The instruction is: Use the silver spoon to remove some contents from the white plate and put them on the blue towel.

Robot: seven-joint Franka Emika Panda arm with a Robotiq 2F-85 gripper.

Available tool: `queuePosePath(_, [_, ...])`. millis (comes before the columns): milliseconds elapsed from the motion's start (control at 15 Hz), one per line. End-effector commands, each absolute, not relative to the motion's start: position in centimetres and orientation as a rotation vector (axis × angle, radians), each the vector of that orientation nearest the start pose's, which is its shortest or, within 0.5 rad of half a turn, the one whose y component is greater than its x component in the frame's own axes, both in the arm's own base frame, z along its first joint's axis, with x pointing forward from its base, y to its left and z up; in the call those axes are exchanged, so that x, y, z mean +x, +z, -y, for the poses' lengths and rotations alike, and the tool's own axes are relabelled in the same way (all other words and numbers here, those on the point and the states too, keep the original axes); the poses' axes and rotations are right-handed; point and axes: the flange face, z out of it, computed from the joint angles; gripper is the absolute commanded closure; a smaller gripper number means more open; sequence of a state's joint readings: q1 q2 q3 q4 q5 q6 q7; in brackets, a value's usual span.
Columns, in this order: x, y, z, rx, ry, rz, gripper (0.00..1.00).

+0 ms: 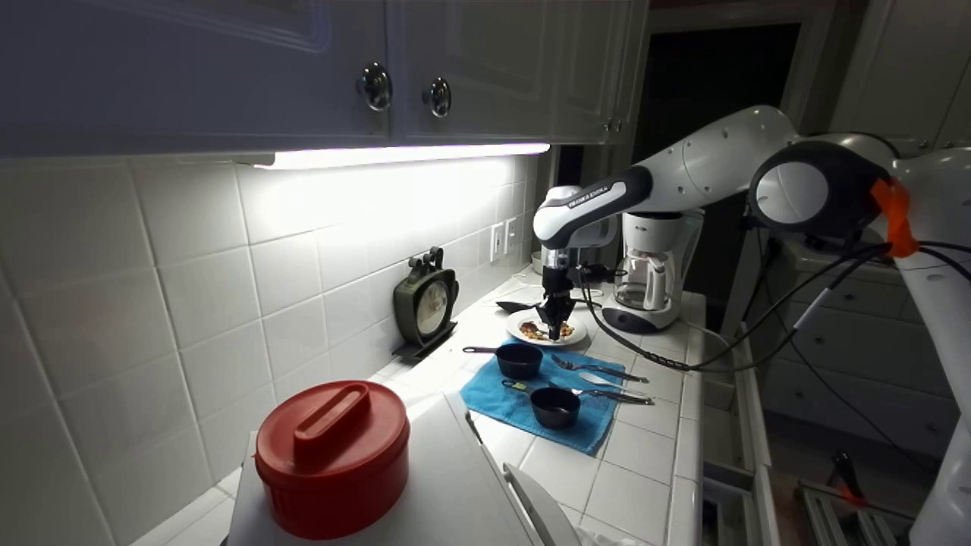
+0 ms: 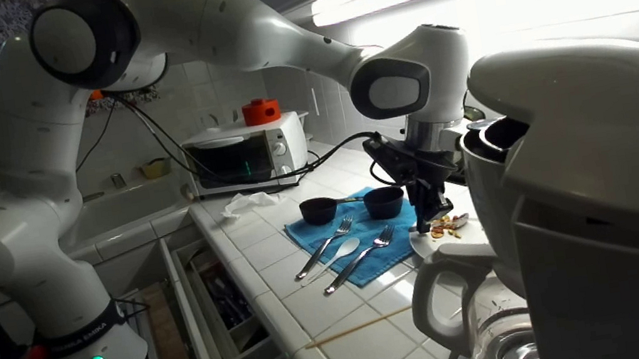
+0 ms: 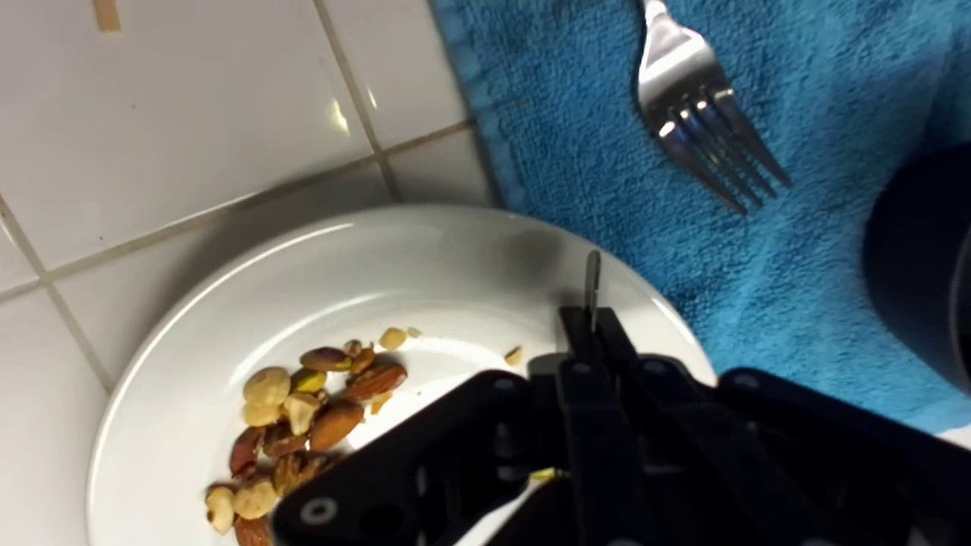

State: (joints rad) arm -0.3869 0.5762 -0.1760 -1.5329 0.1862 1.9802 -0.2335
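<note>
- In an exterior view: gripper [image 1: 554, 327] above white plate [image 1: 580, 331]; blue towel [image 1: 493, 392] just beside plate.
- In an exterior view: mixed nuts [image 2: 441, 228] on plate; coffee maker [image 2: 600, 106] partly hides plate.
- Wrist view: gripper pinching silver spoon [image 3: 592, 280], handle end projecting over plate; fork [image 3: 675, 72] on towel, near plate.

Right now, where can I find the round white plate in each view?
In an exterior view: round white plate, right of centre, lower half.
In an exterior view: plate, right of centre, partly behind the white coffee maker.
Wrist view: plate, lower left to centre, cut by the bottom edge.
Shared landmark: blue rectangular cloth towel.
</note>
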Motion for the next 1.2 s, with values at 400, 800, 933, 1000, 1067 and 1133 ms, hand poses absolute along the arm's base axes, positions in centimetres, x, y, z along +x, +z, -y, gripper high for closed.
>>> queuePosePath(400, [59.4,32.4,33.5,-2.989,0.189,-0.436,0.95])
queuePosePath(800, [59.2,32.4,32.1,-2.957,0.257,-0.351,0.95])
queuePosePath(933, [59.2,32.5,31.6,-2.951,0.271,-0.331,0.95])
queuePosePath(1000, [59.3,32.6,31.4,-2.952,0.272,-0.323,0.95])
queuePosePath(1067, [59.3,32.7,31.3,-2.952,0.272,-0.314,0.95])
queuePosePath(1133, [59.4,32.8,31.1,-2.954,0.269,-0.307,0.95])
